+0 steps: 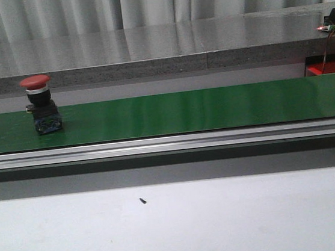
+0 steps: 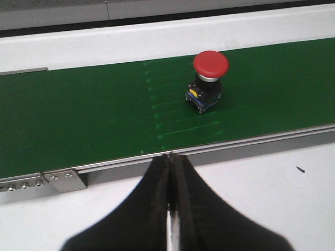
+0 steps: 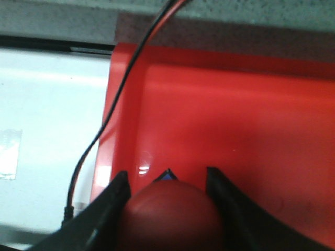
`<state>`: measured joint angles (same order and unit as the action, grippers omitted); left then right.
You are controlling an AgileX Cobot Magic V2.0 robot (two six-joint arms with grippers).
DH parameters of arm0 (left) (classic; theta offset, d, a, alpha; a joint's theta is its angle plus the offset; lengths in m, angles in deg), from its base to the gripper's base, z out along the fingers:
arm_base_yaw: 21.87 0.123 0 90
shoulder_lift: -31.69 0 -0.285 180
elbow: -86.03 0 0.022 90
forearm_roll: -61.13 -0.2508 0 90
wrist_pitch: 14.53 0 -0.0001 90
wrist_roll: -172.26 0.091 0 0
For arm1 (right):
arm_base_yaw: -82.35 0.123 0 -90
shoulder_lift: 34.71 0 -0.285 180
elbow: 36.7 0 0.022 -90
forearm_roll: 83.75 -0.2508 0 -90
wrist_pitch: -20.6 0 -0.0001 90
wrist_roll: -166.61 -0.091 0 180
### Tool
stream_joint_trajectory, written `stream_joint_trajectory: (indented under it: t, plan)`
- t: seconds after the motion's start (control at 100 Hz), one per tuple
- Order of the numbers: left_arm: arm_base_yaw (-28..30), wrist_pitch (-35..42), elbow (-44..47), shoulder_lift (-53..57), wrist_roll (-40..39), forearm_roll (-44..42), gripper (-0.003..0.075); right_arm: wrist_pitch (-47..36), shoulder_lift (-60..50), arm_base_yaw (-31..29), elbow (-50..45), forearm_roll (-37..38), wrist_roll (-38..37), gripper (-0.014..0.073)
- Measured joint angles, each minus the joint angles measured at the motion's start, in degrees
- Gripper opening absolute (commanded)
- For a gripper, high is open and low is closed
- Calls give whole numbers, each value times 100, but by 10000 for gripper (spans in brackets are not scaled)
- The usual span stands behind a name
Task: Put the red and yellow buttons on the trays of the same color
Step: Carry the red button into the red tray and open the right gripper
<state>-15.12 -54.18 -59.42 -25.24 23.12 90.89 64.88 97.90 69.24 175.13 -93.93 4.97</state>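
A red button (image 1: 41,106) with a black and blue base stands upright on the green belt (image 1: 184,111) at the left. It is also in the left wrist view (image 2: 208,78), beyond my left gripper (image 2: 168,157). That gripper is shut and empty, over the white table at the belt's near rail. My right gripper (image 3: 166,175) is shut on a second red button (image 3: 170,217), low over the red tray (image 3: 235,120). A corner of that button's blue base shows past its cap. The red tray (image 1: 321,69) sits behind the belt at the far right. No yellow button or yellow tray is in view.
A grey stone ledge (image 1: 147,49) runs behind the belt. A red and black wire (image 3: 104,130) crosses the tray's rim. The belt's metal rail (image 1: 157,145) lies along its near side. A small black speck (image 1: 143,200) lies on the white table.
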Motion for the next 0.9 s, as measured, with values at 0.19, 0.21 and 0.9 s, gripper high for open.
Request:
stream_joint_trajectory:
  t: [0.19,0.21,0.9]
  plan:
    - [0,21,0,0,0,0,-20,-8,236,0,0,64,0,169]
    - [0,21,0,0,0,0,-20,-8,273,0,0,75,0,169]
    - [0,34,0,0,0,10,-20,-6,159,0,0,86,-159,452]
